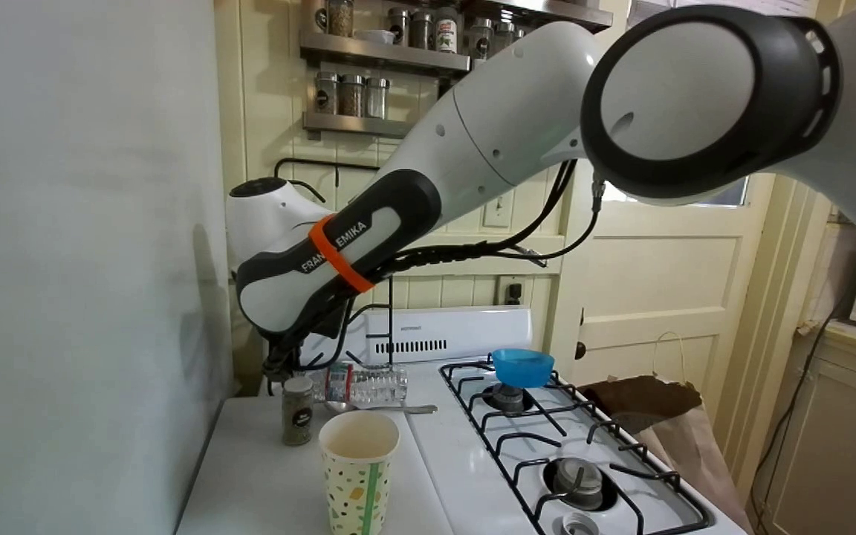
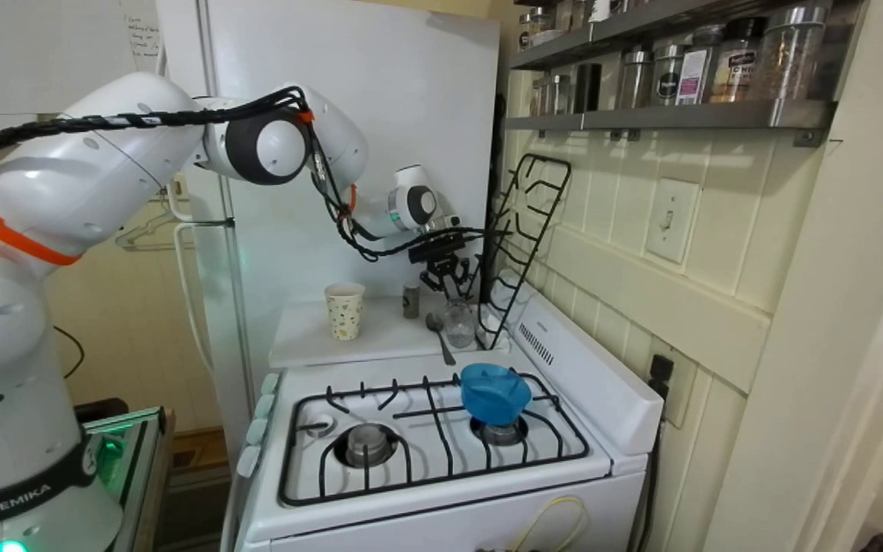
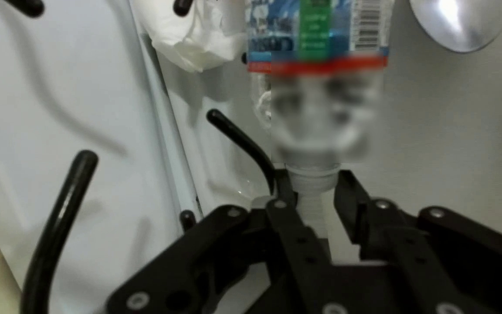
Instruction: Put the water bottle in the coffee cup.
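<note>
Bottle (image 1: pixel 370 386) lies on its side on the bench (image 1: pixel 250 475), neck pinched in our hand (image 3: pixel 314 183), presumably so we can swing it upright and lower it base first into the cup (image 1: pixel 358 475), which stands mouth up, well apart, ready to receive it.

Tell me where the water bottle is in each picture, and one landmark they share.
In an exterior view: water bottle below and slightly left of centre, spoon in front.
In an exterior view: water bottle below and just right of centre, spoon to its left.
In the wrist view: water bottle right of centre, cut off by the top edge, spoon at top right.
Shared landmark: the spoon.
</note>
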You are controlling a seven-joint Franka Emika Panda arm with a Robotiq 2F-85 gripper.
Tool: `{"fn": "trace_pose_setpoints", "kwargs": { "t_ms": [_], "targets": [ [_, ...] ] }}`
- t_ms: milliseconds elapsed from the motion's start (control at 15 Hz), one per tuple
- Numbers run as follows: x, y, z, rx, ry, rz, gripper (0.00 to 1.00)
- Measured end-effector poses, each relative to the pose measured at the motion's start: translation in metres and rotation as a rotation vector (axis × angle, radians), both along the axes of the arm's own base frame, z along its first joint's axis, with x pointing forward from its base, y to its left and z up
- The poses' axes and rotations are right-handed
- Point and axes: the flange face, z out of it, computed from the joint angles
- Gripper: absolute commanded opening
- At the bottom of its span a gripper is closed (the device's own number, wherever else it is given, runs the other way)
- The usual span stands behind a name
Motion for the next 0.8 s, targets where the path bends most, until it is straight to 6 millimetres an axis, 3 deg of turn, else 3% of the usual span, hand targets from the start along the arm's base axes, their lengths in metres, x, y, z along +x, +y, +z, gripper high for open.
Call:
{"fn": "trace_pose_setpoints", "kwargs": {
  "t_ms": [400,800],
  "targets": [
    [-0.003,0.002,0.006,-0.012,0.004,0.002,0.07],
    [-0.011,0.0,0.076,0.094,-0.114,-0.031,0.07]
  ]
}}
